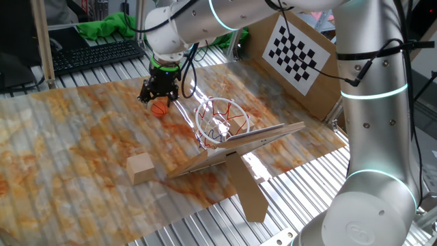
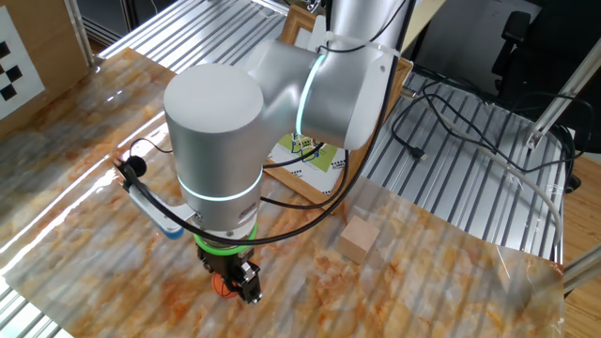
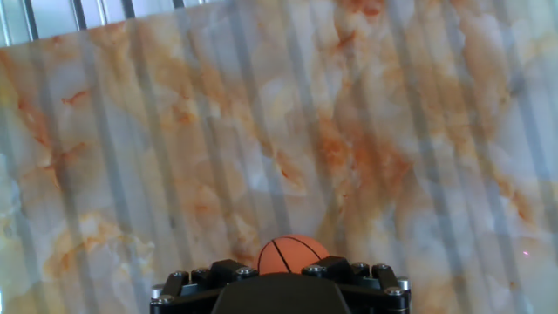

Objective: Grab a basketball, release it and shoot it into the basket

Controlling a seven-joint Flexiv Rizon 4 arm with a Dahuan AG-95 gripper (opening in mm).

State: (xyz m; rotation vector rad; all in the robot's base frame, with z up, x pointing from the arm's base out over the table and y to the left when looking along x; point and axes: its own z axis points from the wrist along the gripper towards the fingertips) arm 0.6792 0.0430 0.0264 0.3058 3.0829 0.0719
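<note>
The small orange basketball (image 1: 159, 108) with dark seams sits between my gripper's (image 1: 159, 102) black fingers, low over the marbled sheet. My gripper is open around it. The other fixed view shows the ball (image 2: 223, 284) under the arm's wrist, with my gripper (image 2: 235, 284) around it. In the hand view the ball (image 3: 293, 254) fills the bottom centre, right against my gripper (image 3: 283, 279). The basket (image 1: 222, 119), a white ring with red-and-blue net on a clear panel and cardboard stand, is to the right of my gripper, a short way off.
A tan wooden block (image 1: 140, 168) lies on the sheet near its front edge; it also shows in the other fixed view (image 2: 358, 238). A checkerboard panel (image 1: 297, 51) leans at the back right. The robot's base column (image 1: 372, 102) stands right of the hoop. A keyboard (image 1: 95, 56) is at the back left.
</note>
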